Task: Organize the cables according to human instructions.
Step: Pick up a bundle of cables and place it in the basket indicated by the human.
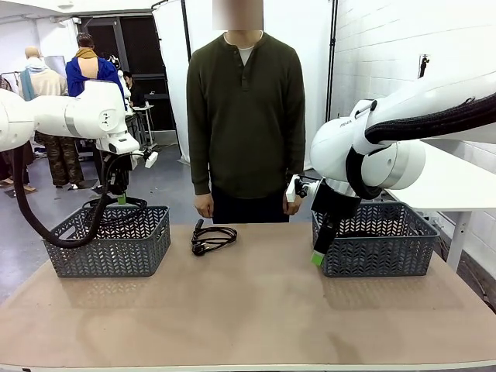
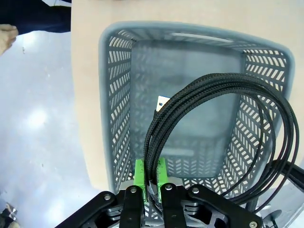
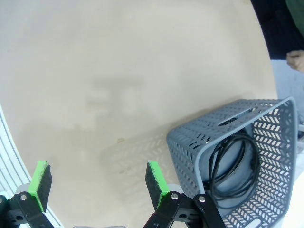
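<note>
Left gripper [image 2: 151, 175], pads clenched on the held cable [image 2: 214, 89], hangs over the left basket [image 1: 108, 242] at the table's 9 o'clock. The coil droops inside toward one long wall; whether it touches the basket floor is hard to say from the wrist view. The right gripper [image 3: 97, 179] hovers with fingers spread wide and nothing between them, beside the right basket [image 3: 187, 142] at 3 o'clock, where a stowed cable [image 3: 237, 166] lies curled. A loose cable [image 1: 213, 237] waits on the table [image 1: 256, 310] toward 12 o'clock, just in front of the person [image 1: 246, 108], whose hands hang at the far edge. The likely trouble is that the coil looks nearly as broad as the basket. An off-centre release could leave a loop draped over the rim or a plug snagged in the lattice. The left arm's hose [image 1: 58, 242] sags across that basket's front, crowding any low move there.
</note>
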You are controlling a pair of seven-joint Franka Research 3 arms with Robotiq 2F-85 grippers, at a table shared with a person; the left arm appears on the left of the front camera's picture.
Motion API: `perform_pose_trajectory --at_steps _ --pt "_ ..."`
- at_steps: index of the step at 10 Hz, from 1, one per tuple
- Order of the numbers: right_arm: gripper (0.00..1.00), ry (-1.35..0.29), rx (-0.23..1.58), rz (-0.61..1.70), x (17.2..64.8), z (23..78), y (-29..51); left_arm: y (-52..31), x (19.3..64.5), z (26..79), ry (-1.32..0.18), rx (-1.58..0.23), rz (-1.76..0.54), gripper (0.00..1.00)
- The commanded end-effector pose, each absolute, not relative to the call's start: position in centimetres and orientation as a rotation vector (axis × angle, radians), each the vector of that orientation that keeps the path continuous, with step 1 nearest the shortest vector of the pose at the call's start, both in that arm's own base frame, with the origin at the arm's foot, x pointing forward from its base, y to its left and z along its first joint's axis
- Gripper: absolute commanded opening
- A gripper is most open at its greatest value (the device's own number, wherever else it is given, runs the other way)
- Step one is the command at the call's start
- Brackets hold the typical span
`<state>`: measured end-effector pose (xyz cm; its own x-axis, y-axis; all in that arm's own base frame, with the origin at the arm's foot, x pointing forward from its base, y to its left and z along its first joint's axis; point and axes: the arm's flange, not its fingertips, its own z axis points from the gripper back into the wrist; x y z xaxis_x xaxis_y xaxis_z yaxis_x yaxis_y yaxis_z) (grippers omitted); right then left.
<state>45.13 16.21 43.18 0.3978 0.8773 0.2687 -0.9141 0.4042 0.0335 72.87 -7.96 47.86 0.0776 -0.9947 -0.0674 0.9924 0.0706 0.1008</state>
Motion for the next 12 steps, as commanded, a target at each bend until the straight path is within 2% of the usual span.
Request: perform_pose_trajectory --at_steps 1,9,12 --pt "1.0 -0.216 0.188 1.149 45.1 43.2 16.2 -7.5 74.0 47.7 0.003 0.14 -1.507 0.0" --pt "1.0 -0.216 0.188 1.149 45.1 43.2 16.2 -7.0 75.4 44.3 0.003 0.12 -1.5 0.0" --pt "1.0 -0.216 0.188 1.149 45.1 43.2 16.2 -6.6 75.3 43.8 0.012 0.109 -1.499 0.57"
